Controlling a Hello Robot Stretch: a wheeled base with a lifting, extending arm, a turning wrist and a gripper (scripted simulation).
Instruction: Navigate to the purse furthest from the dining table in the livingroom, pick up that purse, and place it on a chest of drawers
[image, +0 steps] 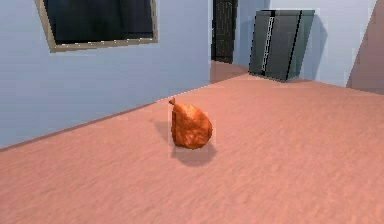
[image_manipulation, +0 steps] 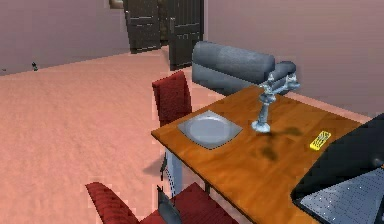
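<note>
an orange-brown pouch (image: 190, 126), likely the purse, lies on the floor (image: 300, 165) ahead. the tool's state cannot be told. with no counter close by, it may be the wrong purse.

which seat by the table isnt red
The grey padded seat beyond the table; the upper chair and lower chair are red.

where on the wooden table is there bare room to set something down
Bare wood lies between the grey dish and the laptop, on the table. It is crowded near the grey figurine and the yellow item.
</note>
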